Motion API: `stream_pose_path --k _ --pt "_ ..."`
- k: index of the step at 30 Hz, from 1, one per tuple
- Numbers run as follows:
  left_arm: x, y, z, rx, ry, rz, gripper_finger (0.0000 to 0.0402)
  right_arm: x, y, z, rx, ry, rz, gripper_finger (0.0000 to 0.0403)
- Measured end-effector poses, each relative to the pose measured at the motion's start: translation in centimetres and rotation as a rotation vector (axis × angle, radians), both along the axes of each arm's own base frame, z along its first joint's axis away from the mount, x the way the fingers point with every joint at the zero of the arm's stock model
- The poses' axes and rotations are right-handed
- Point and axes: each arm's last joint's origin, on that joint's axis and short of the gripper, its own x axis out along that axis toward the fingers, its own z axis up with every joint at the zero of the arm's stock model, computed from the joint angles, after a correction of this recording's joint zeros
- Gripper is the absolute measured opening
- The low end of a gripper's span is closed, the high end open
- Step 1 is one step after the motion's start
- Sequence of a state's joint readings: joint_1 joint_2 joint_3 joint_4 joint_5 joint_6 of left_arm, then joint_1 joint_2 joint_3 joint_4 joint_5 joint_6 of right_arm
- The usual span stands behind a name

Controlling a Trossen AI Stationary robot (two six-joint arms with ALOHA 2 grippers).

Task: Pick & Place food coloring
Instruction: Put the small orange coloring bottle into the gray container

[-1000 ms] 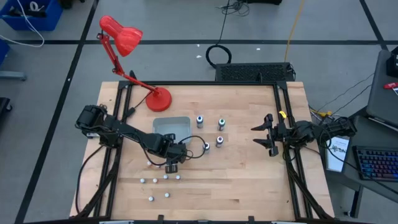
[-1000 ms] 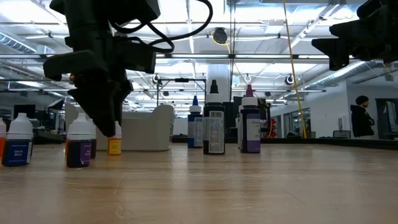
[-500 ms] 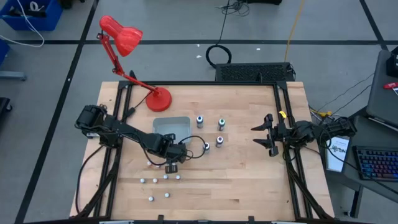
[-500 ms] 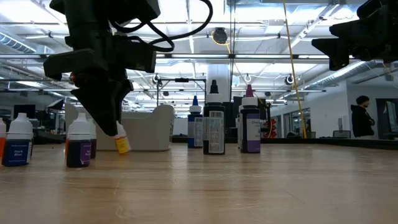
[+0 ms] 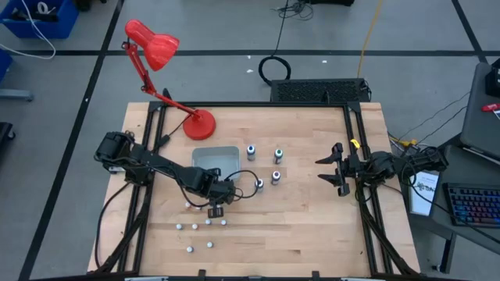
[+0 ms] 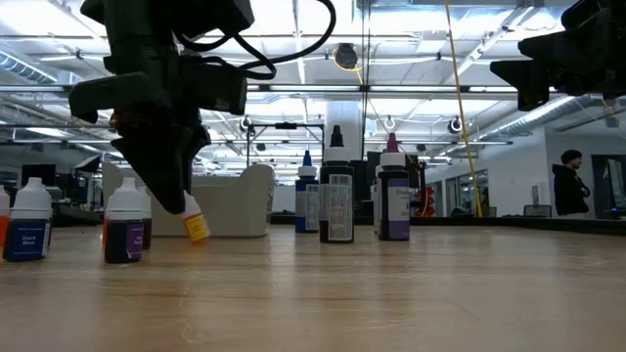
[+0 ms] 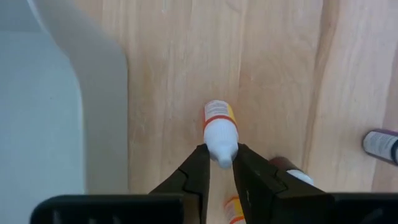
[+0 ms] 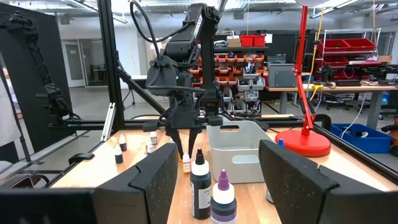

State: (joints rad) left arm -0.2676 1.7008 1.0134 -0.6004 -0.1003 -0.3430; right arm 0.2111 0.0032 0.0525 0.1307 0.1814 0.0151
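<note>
Left gripper [image 7: 220, 163] clamped on the white cap of a small yellow food coloring bottle [image 7: 219, 127], still at the wooden table [image 5: 312, 226] top and tilted, as seen in the low view [image 6: 196, 227]. Seen from above at the table's centre-left [image 5: 216, 209], just in front of the translucent grey tray [image 5: 205, 158].

Beside it on the wood, a scatter of small white-capped bottles [image 5: 193, 227], one purple-bodied [image 6: 124, 235] and another blue-labelled [image 6: 28, 231] in the low view. Farther toward the middle, 4 taller bottles [image 5: 266, 164] standing upright near the tray, among them a black one [image 6: 335, 200] and a purple one [image 6: 393, 203].

Red desk lamp [image 5: 160, 55] standing at the table's far left corner, its round base [image 5: 198, 124] behind the tray.

Right gripper [image 5: 330, 168] well apart at the table's right side, above the surface, fingers [image 8: 292, 174] spread wide and gripping nothing.

Beyond the table, a person in dark clothing [image 6: 567, 186] in the workshop background.
</note>
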Motion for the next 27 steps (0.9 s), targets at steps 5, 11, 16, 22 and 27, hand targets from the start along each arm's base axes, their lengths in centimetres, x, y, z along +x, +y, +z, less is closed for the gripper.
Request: stream_pose_path --k 5,11,16,22,27 --pt "0.3 -0.1 0.1 -0.001 -0.028 -0.021 0.0079 0.0 0.0 0.0 0.0 0.0 0.0 0.0212" --pt "0.3 -0.1 0.1 -0.006 -0.027 -0.025 0.0069 0.0 0.0 0.0 0.0 0.0 0.0 0.0212" --pt "0.2 -0.2 0.2 -0.019 -0.008 -0.048 0.0062 0.0 0.0 0.0 0.0 0.0 0.0 0.0212" --pt "0.5 -0.2 1.8 0.008 0.046 -0.068 0.0062 0.0 0.0 0.0 0.0 -0.001 0.0 0.0212" --pt "0.6 -0.1 4.8 0.067 0.13 -0.089 0.0061 0.0 0.0 0.0 0.0 0.0 0.0 0.0212"
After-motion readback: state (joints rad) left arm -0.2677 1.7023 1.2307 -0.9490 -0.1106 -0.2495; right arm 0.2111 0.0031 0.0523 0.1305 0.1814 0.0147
